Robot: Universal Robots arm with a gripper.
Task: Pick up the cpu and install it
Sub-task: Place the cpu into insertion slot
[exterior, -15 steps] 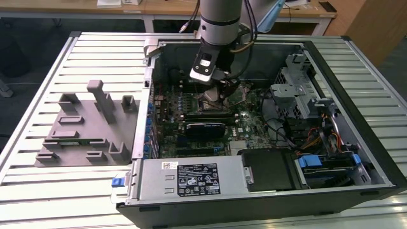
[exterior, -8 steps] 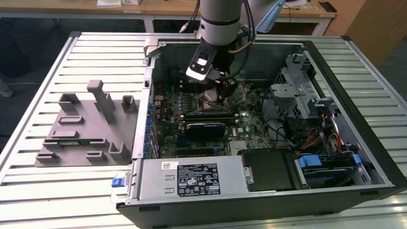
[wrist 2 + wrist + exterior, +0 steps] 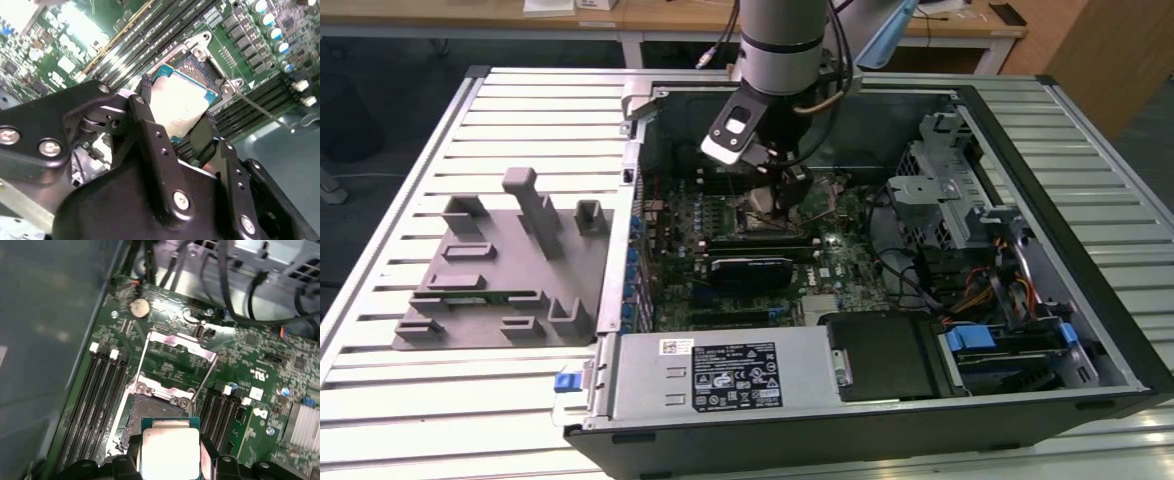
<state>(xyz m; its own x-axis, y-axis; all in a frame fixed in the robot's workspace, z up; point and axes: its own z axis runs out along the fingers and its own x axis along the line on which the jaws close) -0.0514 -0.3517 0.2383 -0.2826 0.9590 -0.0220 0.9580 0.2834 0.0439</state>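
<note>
First, the exterior view: the arm (image 3: 781,40) reaches down into an open computer case (image 3: 1067,300) lying on a slatted desk (image 3: 520,110). The claw (image 3: 781,185) hangs low over the motherboard (image 3: 761,290). A grey fixture tray (image 3: 480,290) sits on the desk towards the exterior view's left, well apart from the claw. From this angle the claw's body hides what it carries, and the socket under it is hard to make out.

Closer in, the second wrist view settles that. The claw (image 3: 176,100) is narrowed onto the cpu (image 3: 180,112), one black finger (image 3: 150,130) on each of two opposite edges. The silvery plate is tilted over the open socket (image 3: 200,65). A thin lever (image 3: 260,107) stands out beside the socket, and memory slots (image 3: 140,35) run past it. Whether the cpu touches the socket I cannot tell.

The first wrist view looks along the board. The cpu (image 3: 170,447) sits between the fingers (image 3: 207,450) at the near edge of the socket (image 3: 150,412). Beyond it are the raised load plate (image 3: 175,347), a coin battery (image 3: 139,307) and dark cables (image 3: 225,270). The claw's lower part is cut off by the picture's edge.
</note>
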